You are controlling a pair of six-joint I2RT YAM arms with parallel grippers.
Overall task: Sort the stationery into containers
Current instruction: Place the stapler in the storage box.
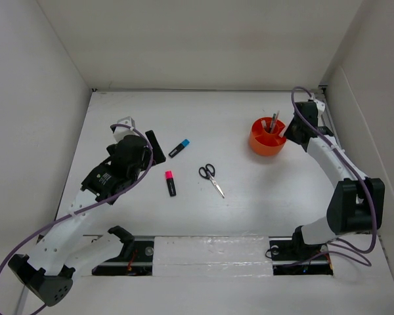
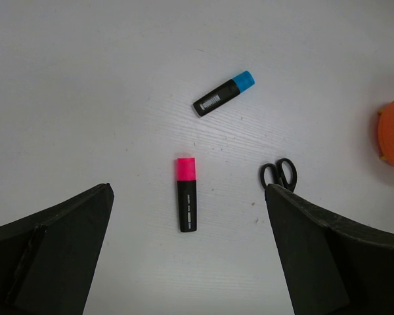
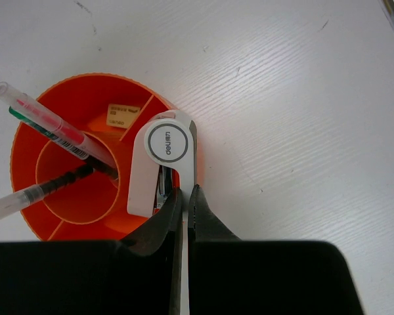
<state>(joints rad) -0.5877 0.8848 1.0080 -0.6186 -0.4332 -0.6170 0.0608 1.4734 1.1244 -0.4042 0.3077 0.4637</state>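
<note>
The round orange tub (image 1: 268, 146) stands at the back right with thin pens (image 1: 274, 121) leaning in it. My right gripper (image 3: 186, 197) is shut on the edge of a white flat plastic item marked "deli" (image 3: 163, 157), held over the tub's (image 3: 20, 170) near rim. Three pens (image 3: 52, 128) and a small cream piece (image 3: 120, 113) lie in the tub's compartments. My left gripper (image 2: 187, 262) is open above the table. The pink-and-black highlighter (image 2: 186, 195) lies ahead of it, between its fingers (image 2: 59, 256). The blue-capped marker (image 2: 224, 93) lies beyond.
The black-handled scissors (image 1: 211, 178) lie mid-table, right of the highlighter (image 1: 170, 183) and the marker (image 1: 179, 148); their handles also show in the left wrist view (image 2: 278, 174). White walls close in the table on three sides.
</note>
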